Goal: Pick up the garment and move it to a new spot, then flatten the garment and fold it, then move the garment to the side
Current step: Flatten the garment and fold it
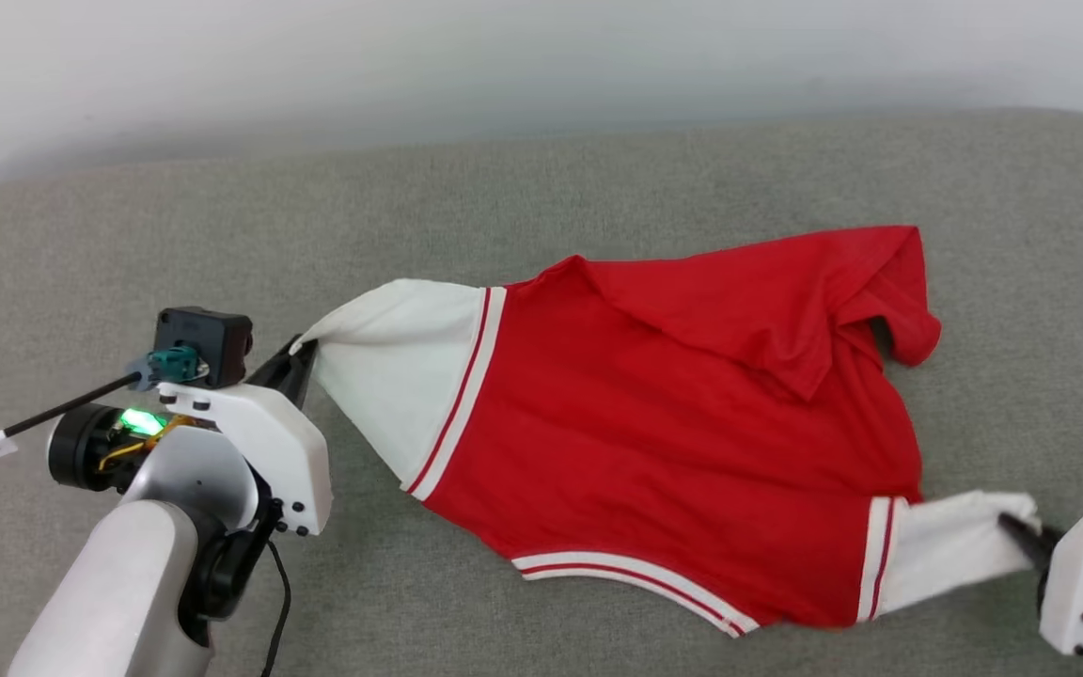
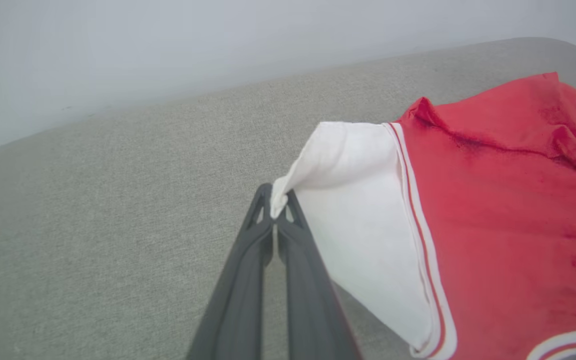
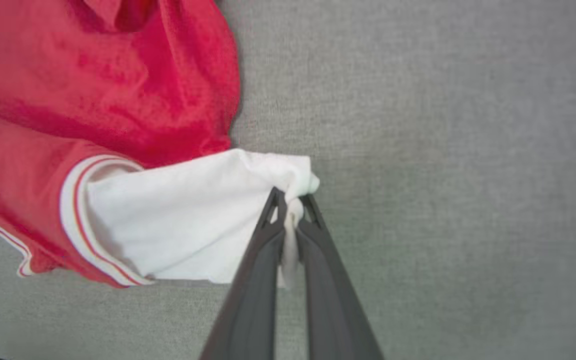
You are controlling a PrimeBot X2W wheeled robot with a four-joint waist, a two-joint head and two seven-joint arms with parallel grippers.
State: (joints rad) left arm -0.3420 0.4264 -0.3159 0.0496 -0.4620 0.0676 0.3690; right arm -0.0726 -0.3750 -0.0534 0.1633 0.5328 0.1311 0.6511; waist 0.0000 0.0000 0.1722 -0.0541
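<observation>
- The jersey (image 1: 692, 442), red with white sleeves, lies spread on a grey upholstered cushion (image 1: 541, 179). In the head view it reaches from left of the centre out toward 3 o'clock.
- The left gripper (image 1: 300, 362) sits at 9 o'clock in the head view. Its fingers are pressed together on the tip of the left-hand sleeve (image 1: 400, 376), which is drawn out to a point toward it.
- The right gripper (image 1: 1023, 528) comes in at 4 o'clock, at the frame's edge. It is pinched on the end of the right-hand sleeve (image 1: 950, 550).
- The jersey's far red edge is folded over onto itself. The flap runs from 12 to 2 o'clock on the shirt and is bunched at its 2 o'clock corner.
- Red-and-white striped trim (image 1: 635, 574) runs along the jersey's 6 o'clock edge, and like stripes mark where each sleeve meets the red.
- The left wrist view gives the pinch close up: a small fold of white cloth pokes out between the fingertips, and the two dark fingers lie nearly touching along their length.
- The right wrist view shows white cloth bunched over the fingertips, with a strip of it hanging down between the fingers. In the head view that grip is small and dark.
- The head view adds a green light (image 1: 139, 420) on the left wrist, a black cable (image 1: 43, 414) leading off toward 9 o'clock, and a pale wall (image 1: 504, 66) beyond the cushion at 12 o'clock.
</observation>
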